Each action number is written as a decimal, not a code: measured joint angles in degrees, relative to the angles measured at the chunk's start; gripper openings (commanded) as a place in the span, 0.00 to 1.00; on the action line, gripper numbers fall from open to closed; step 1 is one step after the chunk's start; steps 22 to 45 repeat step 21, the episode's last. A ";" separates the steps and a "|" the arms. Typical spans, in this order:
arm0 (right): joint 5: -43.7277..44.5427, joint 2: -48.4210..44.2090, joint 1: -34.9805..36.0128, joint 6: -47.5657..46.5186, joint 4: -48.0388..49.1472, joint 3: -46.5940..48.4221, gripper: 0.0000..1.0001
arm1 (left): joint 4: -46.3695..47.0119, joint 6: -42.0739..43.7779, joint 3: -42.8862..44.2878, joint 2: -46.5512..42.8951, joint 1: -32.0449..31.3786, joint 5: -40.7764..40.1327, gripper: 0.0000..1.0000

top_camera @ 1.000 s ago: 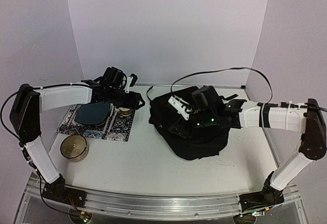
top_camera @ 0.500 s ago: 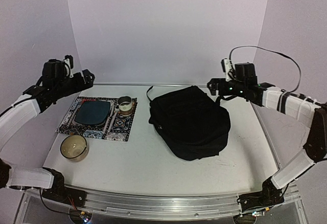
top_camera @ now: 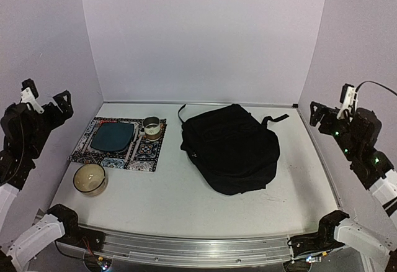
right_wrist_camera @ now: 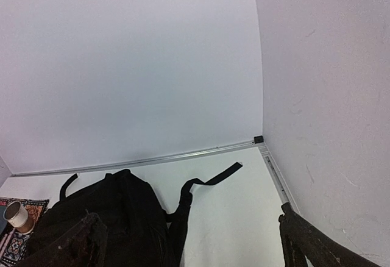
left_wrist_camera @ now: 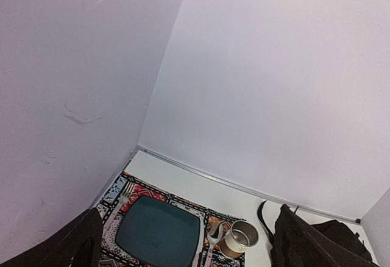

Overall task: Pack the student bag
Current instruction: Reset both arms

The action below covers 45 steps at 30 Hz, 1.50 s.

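At the middle right of the worktop (top_camera: 186, 204) the student bag (top_camera: 231, 148) lies flat, a strap pointing to the far right corner. Left of it a patterned mat (top_camera: 146, 155) carries a teal plate (top_camera: 113, 137) and a metal cup (top_camera: 151, 123), with a bowl (top_camera: 90, 177) nearer. The left hand (top_camera: 44, 101) and right hand (top_camera: 332, 112) hover at the sides, fingers apart and empty.

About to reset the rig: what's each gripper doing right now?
Left gripper: open, holding nothing.
Right gripper: open, holding nothing.
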 measured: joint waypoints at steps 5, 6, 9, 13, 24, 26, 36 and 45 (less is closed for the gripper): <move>-0.25 -8.24 0.00 -0.07 -2.13 -4.66 0.98 | 0.48 2.00 -4.18 -9.02 0.00 -2.97 0.99; -0.37 -9.60 0.00 -0.13 -2.63 -5.38 0.98 | 0.78 2.18 -5.10 -10.66 0.00 -3.36 1.00; -0.41 -12.46 0.00 -0.17 -3.71 -6.77 0.98 | 1.53 2.54 -7.77 -14.64 0.00 -3.75 0.99; -0.45 -13.64 0.00 -0.13 -4.58 -7.29 0.98 | 2.03 2.80 -10.14 -17.57 0.00 -3.39 0.99; -0.65 -14.58 0.00 0.08 -6.06 -7.90 0.98 | 2.90 3.91 -10.32 -19.45 0.00 -2.39 0.99; -0.65 -14.58 0.00 0.08 -6.06 -7.90 0.98 | 2.90 3.91 -10.32 -19.45 0.00 -2.39 0.99; -0.65 -14.58 0.00 0.08 -6.06 -7.90 0.98 | 2.90 3.91 -10.32 -19.45 0.00 -2.39 0.99; -0.65 -14.58 0.00 0.08 -6.06 -7.90 0.98 | 2.90 3.91 -10.32 -19.45 0.00 -2.39 0.99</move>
